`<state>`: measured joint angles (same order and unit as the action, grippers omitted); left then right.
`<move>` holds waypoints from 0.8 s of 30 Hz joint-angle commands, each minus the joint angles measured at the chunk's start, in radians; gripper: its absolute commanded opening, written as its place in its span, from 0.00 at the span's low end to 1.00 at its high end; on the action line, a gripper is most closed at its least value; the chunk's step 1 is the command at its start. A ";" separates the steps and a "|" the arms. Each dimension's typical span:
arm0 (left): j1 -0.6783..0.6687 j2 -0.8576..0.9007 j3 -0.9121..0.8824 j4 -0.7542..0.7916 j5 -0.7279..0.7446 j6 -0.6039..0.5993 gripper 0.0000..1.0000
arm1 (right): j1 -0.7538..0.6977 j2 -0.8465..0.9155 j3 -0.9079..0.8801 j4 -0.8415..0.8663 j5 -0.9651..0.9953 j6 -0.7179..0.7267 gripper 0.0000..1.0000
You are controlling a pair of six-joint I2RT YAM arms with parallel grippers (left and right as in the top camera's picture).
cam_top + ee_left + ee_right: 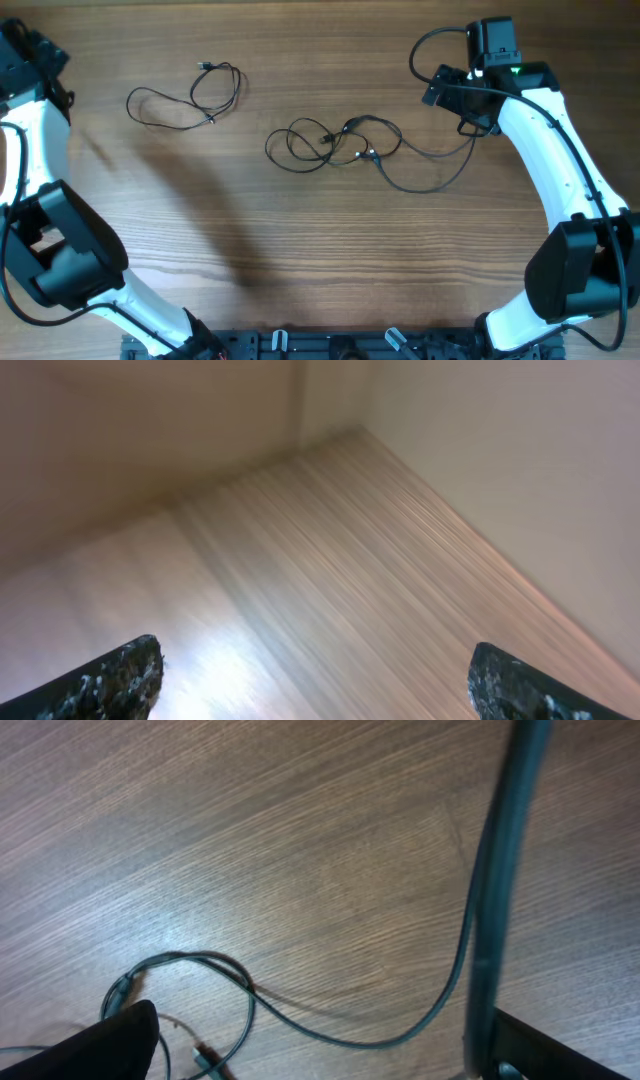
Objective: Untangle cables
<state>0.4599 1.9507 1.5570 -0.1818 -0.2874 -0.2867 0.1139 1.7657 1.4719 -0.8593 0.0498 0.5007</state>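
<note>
One black cable (190, 98) lies alone in loose loops at the table's upper left. A tangle of cables (335, 142) with small plugs sits mid-table, and one strand (440, 180) sweeps right towards my right gripper (470, 120). In the right wrist view that strand (350, 1032) crosses the wood between the wide-apart fingers, then rises blurred beside the right finger (545, 1050). My right gripper (325, 1050) is open and holds nothing. My left gripper (315, 685) is open over bare wood, far from the cables, at the table's far left (28, 60).
The wooden table (300, 260) reaches all edges of the overhead view. The arm bases and a black rail (330, 345) sit at the front edge. Pale walls (480, 460) meet at a corner behind the table in the left wrist view.
</note>
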 commanded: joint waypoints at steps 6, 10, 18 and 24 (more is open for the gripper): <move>-0.109 0.025 0.001 -0.117 0.377 -0.204 1.00 | 0.001 0.019 -0.011 -0.231 0.330 0.103 1.00; -0.158 0.025 0.001 -0.164 0.377 -0.204 1.00 | 0.001 0.019 -0.011 -0.189 -0.573 -0.563 1.00; -0.257 0.026 0.001 -0.246 0.436 -0.203 1.00 | 0.001 0.019 -0.004 -0.146 -0.223 -0.082 1.00; -0.377 0.032 -0.001 -0.338 0.238 -0.189 1.00 | 0.001 0.019 -0.004 -0.079 -0.347 -0.082 1.00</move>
<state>0.1219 1.9621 1.5570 -0.4763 0.1150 -0.4774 0.1135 1.7664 1.4628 -0.9447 -0.2516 0.4026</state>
